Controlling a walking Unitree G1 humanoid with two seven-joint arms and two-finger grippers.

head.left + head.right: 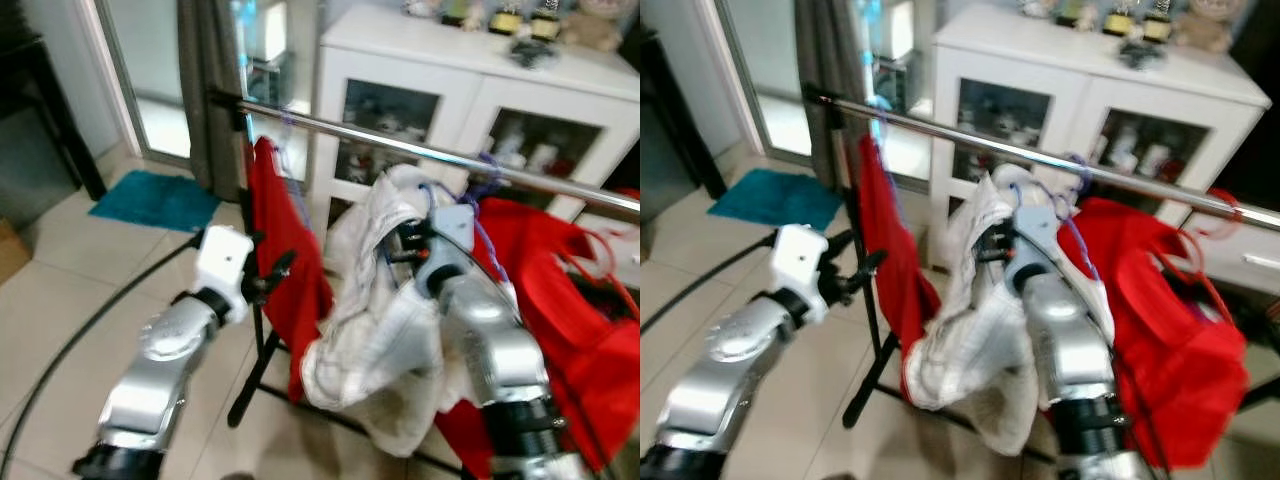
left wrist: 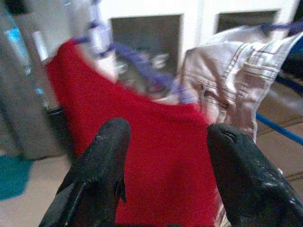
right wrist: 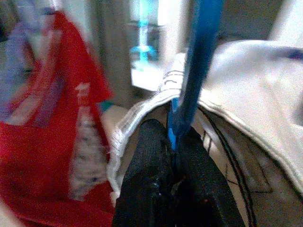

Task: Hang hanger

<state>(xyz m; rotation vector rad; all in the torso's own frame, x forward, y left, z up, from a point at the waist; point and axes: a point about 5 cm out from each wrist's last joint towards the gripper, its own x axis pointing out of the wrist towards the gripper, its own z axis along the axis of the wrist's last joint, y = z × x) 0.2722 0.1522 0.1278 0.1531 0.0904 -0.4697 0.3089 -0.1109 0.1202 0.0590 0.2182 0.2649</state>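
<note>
A chrome clothes rail [image 1: 420, 150] runs across the rack. My right gripper [image 3: 174, 156] is shut on a blue hanger [image 3: 194, 71] that carries a white garment [image 1: 375, 320], held just below the rail. Red garments hang on either side: a left red one [image 1: 285, 240] and a right red one [image 1: 560, 290]. My left gripper [image 2: 165, 156] is open, its fingers [image 2: 102, 165] pointing at the left red garment, close to it and apart from it. A purple hanger [image 2: 137, 59] holds that red garment.
A white cabinet [image 1: 470, 90] with glass doors stands behind the rack. The rack's black legs [image 1: 250, 380] spread over the tiled floor. A teal mat [image 1: 155, 200] lies at the back left, and a black cable [image 1: 90, 320] runs through the air to my left wrist.
</note>
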